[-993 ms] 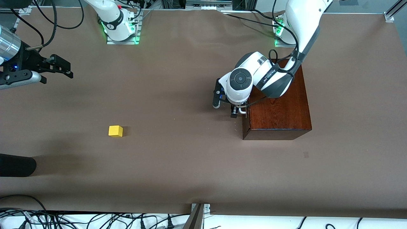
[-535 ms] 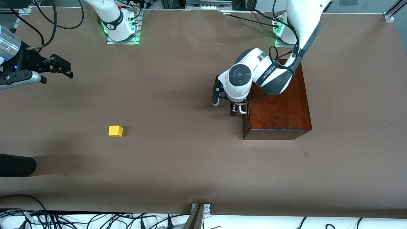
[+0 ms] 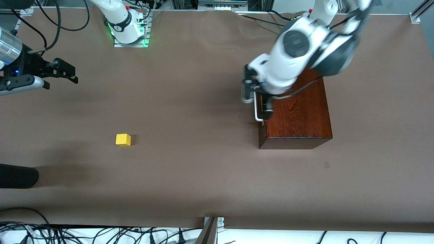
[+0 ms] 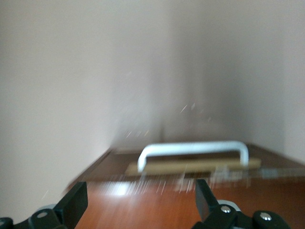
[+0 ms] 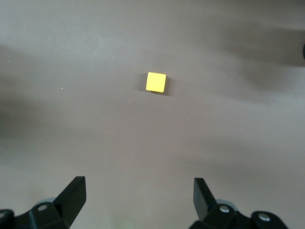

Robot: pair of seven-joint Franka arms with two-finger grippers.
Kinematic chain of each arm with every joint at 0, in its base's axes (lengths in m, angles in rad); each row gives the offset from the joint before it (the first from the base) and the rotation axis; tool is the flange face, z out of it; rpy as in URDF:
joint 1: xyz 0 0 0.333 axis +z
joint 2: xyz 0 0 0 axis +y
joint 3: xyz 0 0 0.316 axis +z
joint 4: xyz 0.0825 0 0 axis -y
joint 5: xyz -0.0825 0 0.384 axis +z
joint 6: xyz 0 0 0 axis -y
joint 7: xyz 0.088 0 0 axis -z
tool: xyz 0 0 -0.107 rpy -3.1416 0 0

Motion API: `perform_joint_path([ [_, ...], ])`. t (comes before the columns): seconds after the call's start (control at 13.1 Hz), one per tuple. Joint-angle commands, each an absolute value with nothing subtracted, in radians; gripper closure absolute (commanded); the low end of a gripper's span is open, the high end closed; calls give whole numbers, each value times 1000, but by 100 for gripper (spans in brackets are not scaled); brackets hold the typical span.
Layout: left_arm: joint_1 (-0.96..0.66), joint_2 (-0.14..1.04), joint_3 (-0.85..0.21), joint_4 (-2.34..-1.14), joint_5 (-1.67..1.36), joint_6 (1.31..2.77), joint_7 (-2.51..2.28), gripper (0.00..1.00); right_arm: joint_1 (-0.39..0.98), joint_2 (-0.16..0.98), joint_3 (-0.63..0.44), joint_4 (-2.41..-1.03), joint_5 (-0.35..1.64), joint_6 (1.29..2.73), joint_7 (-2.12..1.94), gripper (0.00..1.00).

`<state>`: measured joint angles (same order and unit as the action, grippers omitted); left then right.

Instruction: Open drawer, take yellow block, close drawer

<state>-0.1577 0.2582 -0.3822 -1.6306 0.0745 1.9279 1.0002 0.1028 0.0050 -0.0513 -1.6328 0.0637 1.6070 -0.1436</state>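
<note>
The mahogany box (image 3: 298,115) stands toward the left arm's end of the table. Its drawer is closed, with the white bar handle (image 3: 256,113) on the front that faces the right arm's end. My left gripper (image 3: 257,103) hangs open and empty over the box's top edge just above the handle. The left wrist view shows the handle (image 4: 193,149) and brass plate past my open left gripper (image 4: 138,205). The yellow block (image 3: 123,139) lies on the bare table toward the right arm's end. My right gripper (image 3: 66,73) waits open in the air; the block (image 5: 156,82) shows beyond it (image 5: 138,198).
A dark rounded object (image 3: 17,176) lies at the table's edge on the right arm's end, nearer the camera than the block. Cables run along the table's edges. A metal bracket (image 3: 212,227) sits at the near edge.
My left arm has lifted and swung up toward its base, and its gripper has come off the handle to over the box's edge. The drawer stays closed. The right arm and block have not moved.
</note>
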Motion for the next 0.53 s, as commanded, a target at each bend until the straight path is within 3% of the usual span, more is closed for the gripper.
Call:
perform_joint_path([
  [0.0, -45, 236, -388, -1510, 55, 1789, 1093, 0, 97, 15, -49, -1606, 78, 1594, -163, 0],
  [0.15, 17, 287, -385, -1401, 60, 1698, 1117, 0, 97, 15, -49, -1606, 78, 1594, -163, 0],
  [0.46, 104, 307, -373, -1370, 57, 1643, 1106, 0, 97, 15, -49, -1606, 78, 1594, -163, 0],
])
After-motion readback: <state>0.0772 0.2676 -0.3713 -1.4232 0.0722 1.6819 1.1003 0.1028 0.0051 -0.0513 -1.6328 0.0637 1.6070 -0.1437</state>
